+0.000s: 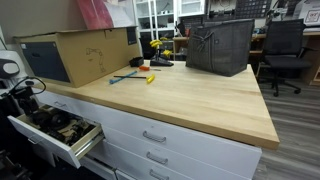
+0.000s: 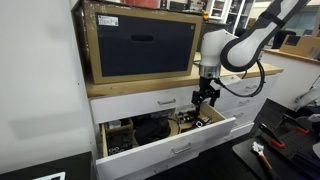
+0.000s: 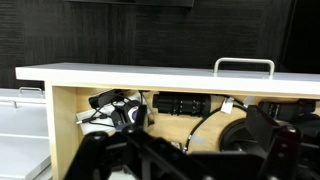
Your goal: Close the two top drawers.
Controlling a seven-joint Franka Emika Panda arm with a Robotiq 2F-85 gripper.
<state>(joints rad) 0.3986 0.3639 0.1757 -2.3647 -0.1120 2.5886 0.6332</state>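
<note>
progress: only the upper drawer's home yet imo | pulled-out drawer (image 2: 150,157) sticks way out, full of junk, at 6 o'clock from my tool (image 2: 205,98) | upper drawer (image 2: 140,104) under the tabletop (image 1: 190,100) looks in, can't swear | tool spread wide, gripping nothing | left: shove the open one shut

Open drawer (image 3: 130,72) runs off the right edge in the wrist view, with the tool (image 3: 185,160) in front of it just a dark blur; in an exterior view its contents (image 2: 150,128) are too jumbled to name, and the arm (image 2: 280,18) above it is cut by the top edge.
</note>
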